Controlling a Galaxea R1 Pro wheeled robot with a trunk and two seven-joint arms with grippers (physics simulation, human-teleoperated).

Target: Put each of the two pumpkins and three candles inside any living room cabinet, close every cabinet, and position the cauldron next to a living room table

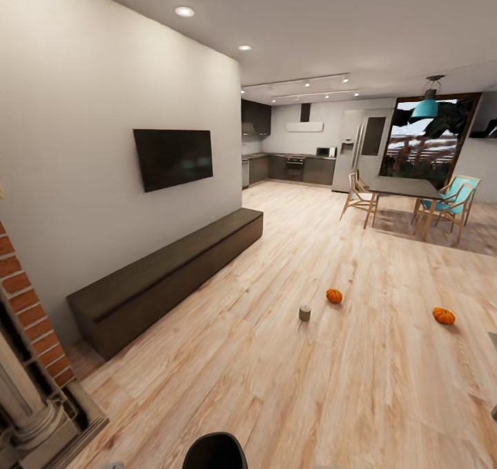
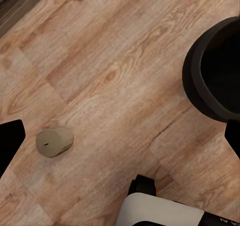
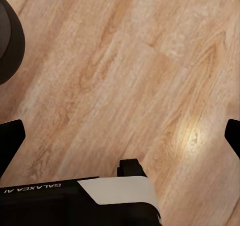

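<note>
Two orange pumpkins (image 1: 334, 295) (image 1: 444, 315) sit apart on the plank floor, with an olive-grey candle (image 1: 304, 312) upright just left of the nearer one. The long dark cabinet (image 1: 166, 276) runs along the white wall under the TV, its fronts shut. The black cauldron's rim (image 1: 215, 452) pokes in at the bottom edge of the head view. In the left wrist view my left gripper (image 2: 120, 141) hangs open over the floor, with an upright candle (image 2: 55, 141) and the cauldron (image 2: 215, 69) below. My right gripper (image 3: 120, 141) is open above bare floor, beside the cauldron's edge (image 3: 10, 41).
A brick fireplace (image 1: 27, 331) stands at the near left. A wall TV (image 1: 172, 157) hangs above the cabinet. The dining table (image 1: 404, 187) with chairs and the kitchen lie at the far end. My white base (image 2: 165, 211) shows under the left arm.
</note>
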